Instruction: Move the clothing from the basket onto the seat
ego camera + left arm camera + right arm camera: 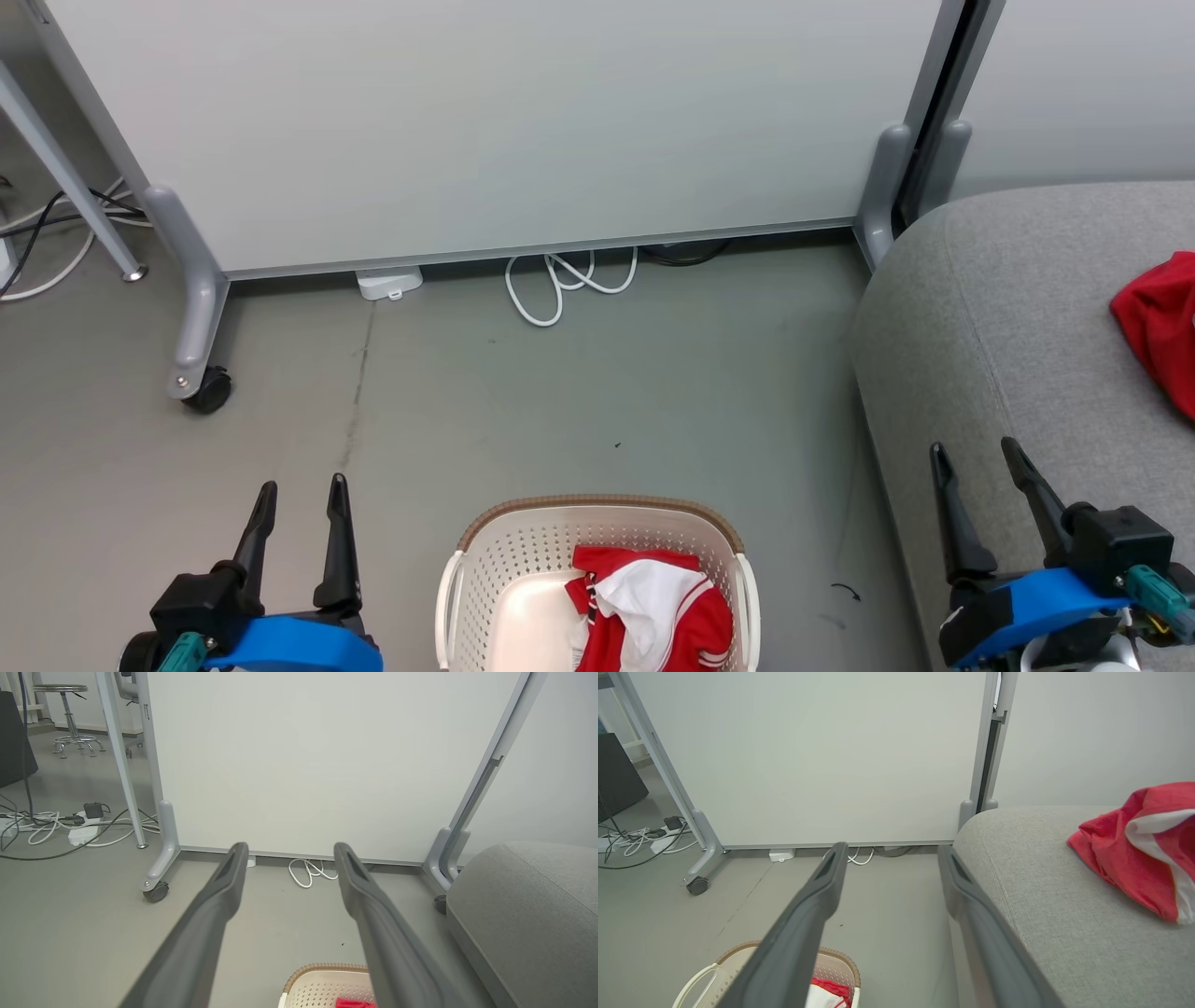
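Observation:
The cream basket (485, 551) with a brown rim stands on the floor at the bottom centre, and a red and white garment (649, 611) lies crumpled inside it. A second red garment (1158, 322) rests on the grey seat (1008, 308) at the right. My left gripper (299, 490) is open, low at the left of the basket, with nothing between its fingers. Open too, my right gripper (976, 453) hovers over the seat's left edge, right of the basket. In the right wrist view the red garment (1139, 849) lies on the seat (1045, 896), and the basket (738, 961) shows at the bottom left.
A white partition panel (485, 121) on a grey wheeled foot (201, 373) closes off the far side. A coiled white cable (569, 280) and a small white box (389, 282) lie at its base. More cables (70, 826) and a stool (70, 718) are beyond the panel's left end.

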Robot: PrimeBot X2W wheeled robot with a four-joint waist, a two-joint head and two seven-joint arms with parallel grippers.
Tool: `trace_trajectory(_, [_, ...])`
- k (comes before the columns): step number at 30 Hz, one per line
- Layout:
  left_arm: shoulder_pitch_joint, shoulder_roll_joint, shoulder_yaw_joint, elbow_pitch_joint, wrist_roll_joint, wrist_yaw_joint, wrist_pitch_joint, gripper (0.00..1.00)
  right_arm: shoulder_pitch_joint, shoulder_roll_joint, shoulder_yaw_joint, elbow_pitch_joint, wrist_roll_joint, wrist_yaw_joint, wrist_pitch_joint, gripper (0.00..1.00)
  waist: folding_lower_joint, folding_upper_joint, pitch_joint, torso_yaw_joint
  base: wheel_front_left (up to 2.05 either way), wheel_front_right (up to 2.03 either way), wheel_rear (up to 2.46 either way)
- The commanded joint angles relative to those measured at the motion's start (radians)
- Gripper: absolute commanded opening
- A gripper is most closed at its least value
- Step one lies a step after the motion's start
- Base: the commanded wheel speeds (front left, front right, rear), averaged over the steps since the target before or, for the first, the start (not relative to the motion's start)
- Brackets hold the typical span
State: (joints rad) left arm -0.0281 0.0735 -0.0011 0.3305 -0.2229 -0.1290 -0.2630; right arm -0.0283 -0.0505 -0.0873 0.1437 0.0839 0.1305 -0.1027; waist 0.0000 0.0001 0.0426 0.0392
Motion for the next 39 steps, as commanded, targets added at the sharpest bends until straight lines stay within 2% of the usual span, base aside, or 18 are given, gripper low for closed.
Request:
trace_trajectory(1, [-0.006, 0.002, -0.002, -0.002, -0.003, -0.002, -0.003, 1.00, 0.009, 0.000, 0.000, 0.003, -0.003, 0.000, -0.003, 1.00, 0.0000, -0.0001, 0.001, -0.002, 0.00, 0.00, 0.00])
trace_trajectory(21, [-0.041, 0.016, -0.040, 0.006, -0.014, -0.002, -0.003, 1.00, -0.017, 0.000, 0.015, -0.010, 0.002, 0.000, -0.003, 1.00, 0.0000, -0.0001, 0.051, -0.015, 0.00, 0.00, 0.00])
trace_trajectory(30, [-0.118, 0.025, -0.093, 0.047, -0.033, -0.002, -0.003, 1.00, -0.072, 0.000, 0.056, -0.044, 0.000, 0.000, -0.004, 1.00, 0.0000, -0.0001, 0.192, -0.072, 0.00, 0.00, 0.00])
trace_trajectory(39, [-0.243, 0.045, -0.220, 0.200, -0.074, -0.002, -0.003, 1.00, -0.140, 0.000, 0.122, -0.044, 0.024, 0.000, -0.030, 1.00, 0.0000, -0.0001, 0.350, -0.166, 0.00, 0.00, 0.00])
